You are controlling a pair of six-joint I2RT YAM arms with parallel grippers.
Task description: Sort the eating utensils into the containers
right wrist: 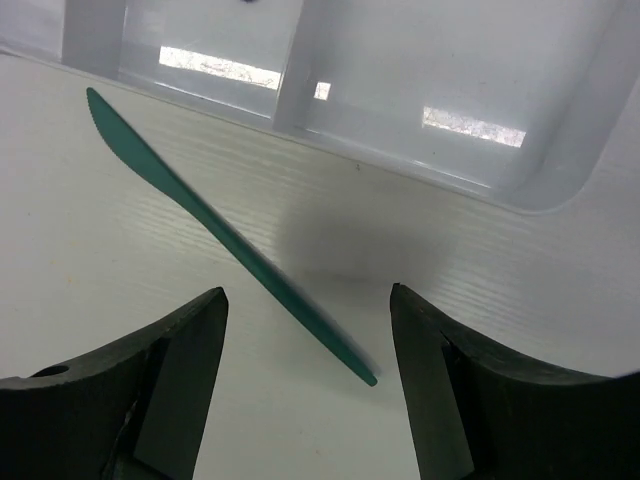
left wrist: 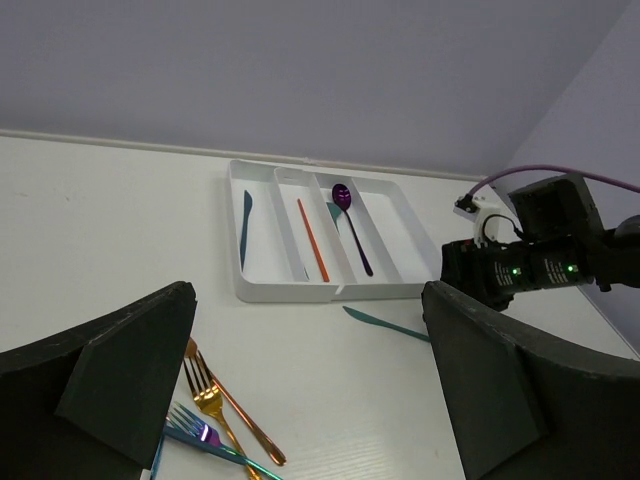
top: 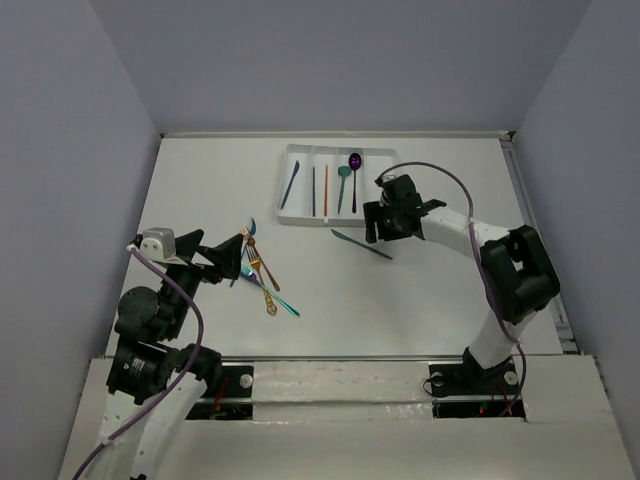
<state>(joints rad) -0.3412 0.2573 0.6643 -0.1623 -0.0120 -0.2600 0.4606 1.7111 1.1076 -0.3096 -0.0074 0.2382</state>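
A white tray (top: 300,221) at the back centre holds a dark teal knife (top: 289,185), a dark stick, an orange stick (top: 325,190), a teal spoon (top: 343,185) and a purple spoon (top: 354,172) in its long containers. Just in front of the tray a teal knife (right wrist: 225,235) lies flat on the table. My right gripper (right wrist: 307,292) hangs open over the knife's handle end, touching nothing. On the left, my left gripper (left wrist: 308,295) is open and empty beside a loose pile of utensils (top: 262,277).
The pile holds a gold fork (left wrist: 205,395), a copper piece (left wrist: 240,418) and a blue fork (left wrist: 198,432), crossed over each other. The tray's front wall (right wrist: 285,100) stands close ahead of the right gripper. The table's left edge runs near the left arm.
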